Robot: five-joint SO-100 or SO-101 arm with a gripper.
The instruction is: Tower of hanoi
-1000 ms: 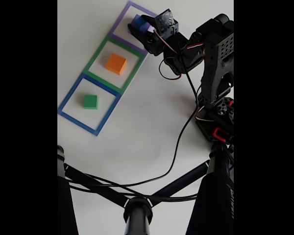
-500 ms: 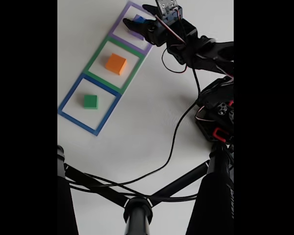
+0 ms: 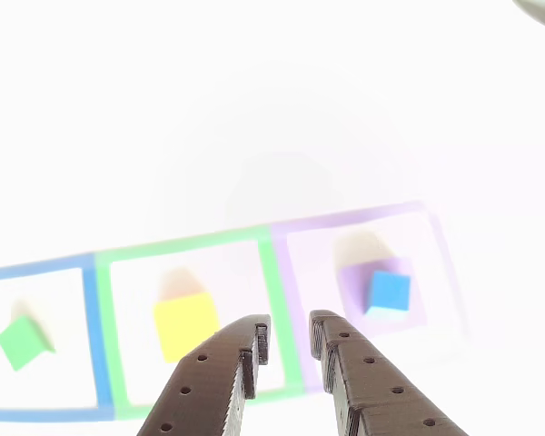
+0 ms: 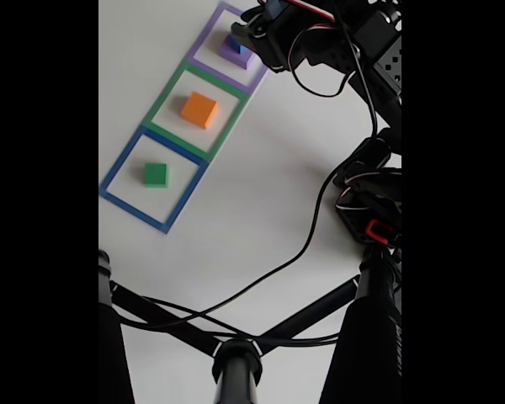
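Hobby robotics bench — white table with taped squares, loose cables, black tripod legs.

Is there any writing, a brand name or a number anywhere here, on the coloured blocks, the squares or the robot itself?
None can be read.
The purple block, blue cube, orange-yellow block and green block are plain.
The square outlines carry no text.
The arm and pincer show no legible label; a red part on the arm is too small to tell.

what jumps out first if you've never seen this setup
Three taped squares run in a row across the white table. In the fixed view the blue cube sits on the purple block in the purple square, with the gripper empty nearby. The orange-yellow block and green block sit alone in theirs.
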